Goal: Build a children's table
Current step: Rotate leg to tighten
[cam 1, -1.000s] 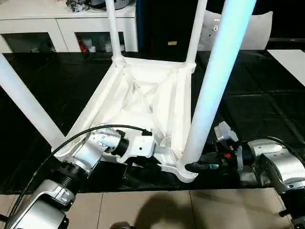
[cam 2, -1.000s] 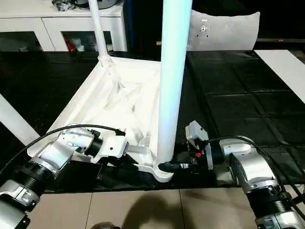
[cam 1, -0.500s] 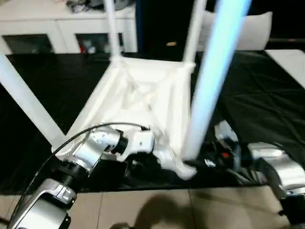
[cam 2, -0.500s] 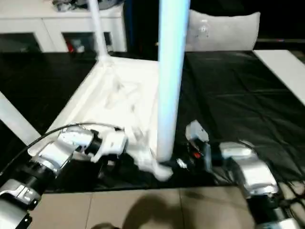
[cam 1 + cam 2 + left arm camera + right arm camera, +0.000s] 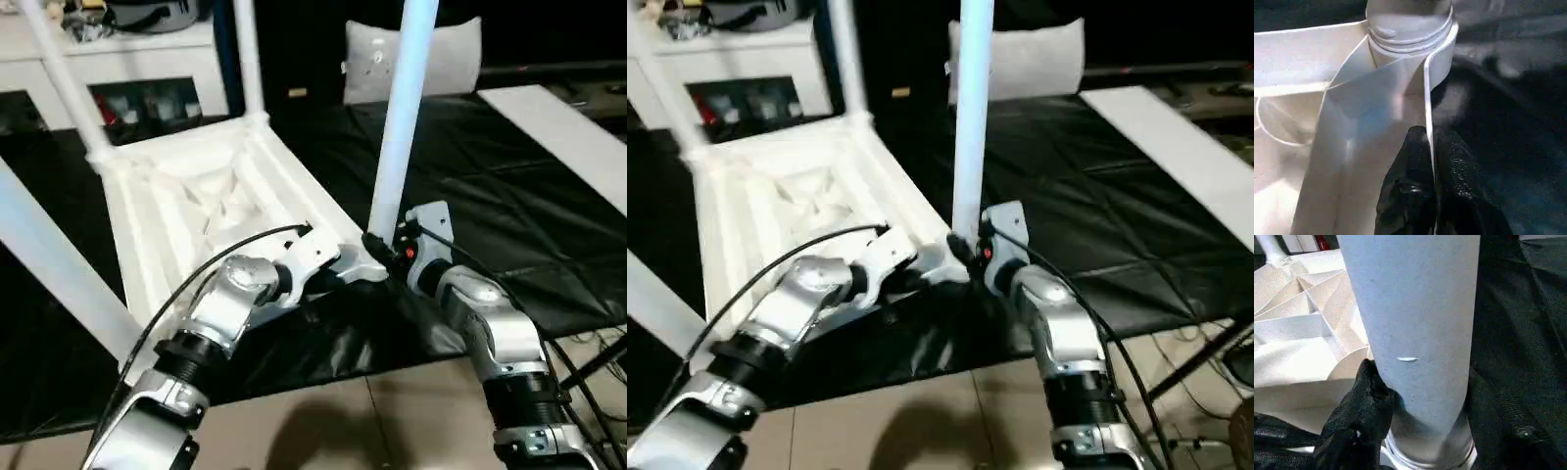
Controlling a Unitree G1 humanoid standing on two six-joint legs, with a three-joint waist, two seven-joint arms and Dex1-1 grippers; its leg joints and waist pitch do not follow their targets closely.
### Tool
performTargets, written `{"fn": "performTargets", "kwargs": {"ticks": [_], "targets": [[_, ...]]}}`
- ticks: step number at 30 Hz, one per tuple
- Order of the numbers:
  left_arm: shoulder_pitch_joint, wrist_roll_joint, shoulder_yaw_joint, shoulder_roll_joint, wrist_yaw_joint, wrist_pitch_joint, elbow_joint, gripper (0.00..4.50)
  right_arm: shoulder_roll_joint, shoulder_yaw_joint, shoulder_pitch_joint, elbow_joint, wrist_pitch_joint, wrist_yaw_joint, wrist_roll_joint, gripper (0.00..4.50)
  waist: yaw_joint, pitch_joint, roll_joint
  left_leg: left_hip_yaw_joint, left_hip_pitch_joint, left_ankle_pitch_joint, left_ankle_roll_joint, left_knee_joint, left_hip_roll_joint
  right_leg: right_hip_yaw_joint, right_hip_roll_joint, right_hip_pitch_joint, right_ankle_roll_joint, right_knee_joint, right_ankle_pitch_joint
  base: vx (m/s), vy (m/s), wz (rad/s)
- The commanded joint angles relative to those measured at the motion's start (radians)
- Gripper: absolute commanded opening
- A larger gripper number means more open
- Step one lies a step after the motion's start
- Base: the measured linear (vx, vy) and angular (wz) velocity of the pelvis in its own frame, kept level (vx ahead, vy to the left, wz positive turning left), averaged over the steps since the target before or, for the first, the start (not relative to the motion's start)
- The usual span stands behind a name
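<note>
Four legs: white tubes rise from the corner sockets of the inverted tabletop (image 5: 206,196); near-right leg (image 5: 397,127) stands closest to both grippers.
Tabletop position: ribbed underside up, lying on the black work surface (image 5: 509,206), near corner close to that surface's front edge.
Left gripper (image 5: 1430,161): fingers pressed together on the thin upright rim wall of the tabletop, just beside the near-right socket.
Right gripper (image 5: 1415,396): jaws part-way apart around the base of the near-right leg; one black finger (image 5: 1364,401) touches the tube just above the socket collar; a firm clamp cannot be confirmed.
Front edge: black surface ends just below the forearms; tiled floor (image 5: 323,431) beyond it.
Right side room: broad bare black cover to the right of the near-right leg, up to a white panel (image 5: 558,122).
Far edge: white cushion-like piece (image 5: 446,59) behind the near-right leg; white cabinet (image 5: 137,59) beyond the far legs.
Left side room: near-left leg (image 5: 54,264) crosses the head view diagonally, near the left forearm.
Left wrist view: shows the rim wall pinched between the pads and the threaded socket collar (image 5: 1410,36), hidden from the head views.
Right wrist view: shows the finger's contact with the leg and the ribs (image 5: 1303,308) behind it.
Head views: show the other three legs and both silver forearms.
</note>
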Motion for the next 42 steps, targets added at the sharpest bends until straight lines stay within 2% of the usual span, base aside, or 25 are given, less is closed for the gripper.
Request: {"fn": "performTargets", "kwargs": {"ticks": [1, 3, 6, 10, 11, 14, 15, 16, 18, 19, 20, 22, 23, 24, 26, 31, 33, 42], "targets": [[0.003, -0.010, -0.067, -0.030, -0.032, -0.012, -0.038, 0.00, 0.003, 0.035, 0.007, 0.015, -0.020, 0.044, 0.003, 2.68, 0.011, -0.058, -0.007, -0.024, -0.013, -0.072, 0.077, -0.061, 0.053, 0.065, -0.089, 0.054, -0.194, -0.079, -0.126, 0.000, 0.000, 0.00], [0.008, -0.010, -0.067, -0.024, -0.033, -0.013, -0.040, 0.00, -0.019, 0.045, 0.019, 0.001, -0.040, 0.087, 0.012, 2.77, 0.017, -0.059, -0.005, -0.022, -0.009, -0.053, 0.095, -0.059, 0.057, 0.065, -0.087, 0.051, -0.218, -0.073, -0.064, 0.000, 0.000, 0.00], [0.014, -0.001, -0.065, 0.000, -0.040, -0.045, -0.025, 0.00, -0.081, 0.051, 0.048, -0.029, -0.075, 0.181, 0.034, 3.10, 0.025, -0.058, -0.006, -0.021, -0.010, -0.067, 0.108, -0.058, 0.060, 0.065, -0.087, 0.054, -0.227, -0.071, -0.042, 0.000, 0.000, 0.00], [0.018, 0.003, -0.071, 0.033, -0.077, -0.077, -0.014, 0.00, -0.149, 0.047, 0.070, -0.048, -0.102, 0.278, 0.054, 3.33, 0.034, -0.055, -0.007, -0.021, -0.007, -0.099, 0.107, -0.060, 0.060, 0.064, -0.089, 0.054, -0.216, -0.078, -0.098, 0.000, 0.000, 0.00], [0.020, -0.001, -0.075, 0.056, -0.106, -0.116, -0.006, 0.00, -0.200, 0.042, 0.080, -0.058, -0.122, 0.352, 0.065, 3.55, 0.037, -0.053, -0.009, -0.021, -0.008, -0.110, 0.103, -0.060, 0.060, 0.064, -0.089, 0.053, -0.209, -0.080, -0.122, 0.000, 0.000, 0.00], [0.021, -0.006, -0.086, 0.085, -0.146, -0.158, 0.002, 0.00, -0.247, 0.031, 0.085, -0.063, -0.128, 0.421, 0.086, 3.65, 0.040, -0.051, -0.010, -0.022, -0.008, -0.130, 0.101, -0.062, 0.060, 0.063, -0.089, 0.053, -0.192, -0.085, -0.170, 0.000, 0.000, 0.00], [0.022, -0.009, -0.096, 0.102, -0.181, -0.192, 0.006, 0.00, -0.268, 0.025, 0.086, -0.062, -0.136, 0.458, 0.098, 3.65, 0.041, -0.052, -0.010, -0.023, -0.008, -0.130, 0.101, -0.062, 0.059, 0.063, -0.090, 0.053, -0.188, -0.086, -0.180, 0.000, 0.000, 0.00], [0.022, -0.011, -0.103, 0.114, -0.205, -0.219, 0.010, 0.00, -0.283, 0.022, 0.087, -0.060, -0.144, 0.486, 0.109, 3.94, 0.041, -0.052, -0.011, -0.022, -0.008, -0.131, 0.101, -0.062, 0.060, 0.064, -0.089, 0.052, -0.187, -0.087, -0.185, 0.000, 0.000, 0.00], [0.019, -0.007, -0.117, 0.138, -0.241, -0.243, 0.017, 0.00, -0.314, 0.021, 0.090, -0.061, -0.158, 0.544, 0.130, 4.06, 0.045, -0.054, -0.009, -0.022, -0.007, -0.125, 0.102, -0.061, 0.062, 0.064, -0.090, 0.051, -0.188, -0.084, -0.175, 0.000, 0.000, 0.00], [0.016, -0.005, -0.122, 0.146, -0.257, -0.259, 0.022, 0.00, -0.327, 0.023, 0.091, -0.064, -0.160, 0.570, 0.138, 4.06, 0.046, -0.053, -0.009, -0.022, -0.007, -0.124, 0.105, -0.062, 0.062, 0.064, -0.088, 0.050, -0.189, -0.084, -0.173, 0.000, 0.000, 0.00], [0.009, 0.000, -0.130, 0.159, -0.280, -0.275, 0.032, 0.00, -0.351, 0.032, 0.095, -0.073, -0.156, 0.616, 0.148, 4.25, 0.049, -0.054, -0.009, -0.021, -0.007, -0.116, 0.103, -0.060, 0.062, 0.064, -0.088, 0.050, -0.193, -0.082, -0.162, 0.000, 0.000, 0.00], [0.000, 0.004, -0.141, 0.174, -0.311, -0.309, 0.043, 0.00, -0.380, 0.047, 0.100, -0.084, -0.147, 0.671, 0.157, 4.25, 0.055, -0.055, -0.009, -0.021, -0.006, -0.112, 0.110, -0.059, 0.062, 0.063, -0.088, 0.051, -0.195, -0.082, -0.152, 0.000, 0.000, 0.00], [-0.013, -0.004, -0.162, 0.203, -0.392, -0.377, 0.055, 0.00, -0.436, 0.084, 0.111, -0.103, -0.143, 0.786, 0.170, 4.25, 0.064, -0.056, -0.009, -0.021, -0.006, -0.101, 0.119, -0.058, 0.063, 0.062, -0.087, 0.051, -0.200, -0.078, -0.124, 0.000, 0.000, 0.00], [-0.015, -0.007, -0.165, 0.207, -0.404, -0.386, 0.056, 0.00, -0.442, 0.088, 0.112, -0.104, -0.143, 0.801, 0.172, 4.08, 0.070, -0.058, -0.010, -0.021, -0.007, -0.096, 0.126, -0.057, 0.066, 0.064, -0.088, 0.053, -0.199, -0.073, -0.101, 0.000, 0.000, 0.00], [-0.017, -0.017, -0.179, 0.222, -0.453, -0.411, 0.051, 0.00, -0.457, 0.102, 0.109, -0.101, -0.135, 0.841, 0.178, 3.99, 0.072, -0.058, -0.008, -0.021, -0.006, -0.094, 0.127, -0.057, 0.068, 0.061, -0.090, 0.050, -0.210, -0.070, -0.091, 0.000, 0.000, 0.00], [-0.012, -0.033, -0.213, 0.253, -0.553, -0.456, 0.028, 0.00, -0.475, 0.130, 0.101, -0.091, -0.128, 0.903, 0.188, 3.54, 0.084, -0.058, -0.005, -0.021, -0.001, -0.104, 0.109, -0.058, 0.071, 0.063, -0.092, 0.047, -0.224, -0.070, -0.107, 0.000, 0.000, 0.00], [-0.011, -0.033, -0.221, 0.259, -0.578, -0.470, 0.028, 0.00, -0.480, 0.141, 0.101, -0.090, -0.127, 0.929, 0.195, 3.40, 0.089, -0.058, -0.006, -0.020, -0.001, -0.111, 0.103, -0.059, 0.072, 0.064, -0.092, 0.048, -0.229, -0.068, -0.099, 0.000, 0.000, 0.00], [-0.017, -0.039, -0.227, 0.260, -0.615, -0.509, 0.049, 0.00, -0.484, 0.175, 0.108, -0.102, -0.110, 0.989, 0.216, 2.60, 0.100, -0.059, -0.011, -0.020, -0.001, -0.103, 0.094, -0.058, 0.070, 0.064, -0.093, 0.049, -0.214, -0.069, -0.118, 0.000, 0.000, 0.00]]}}
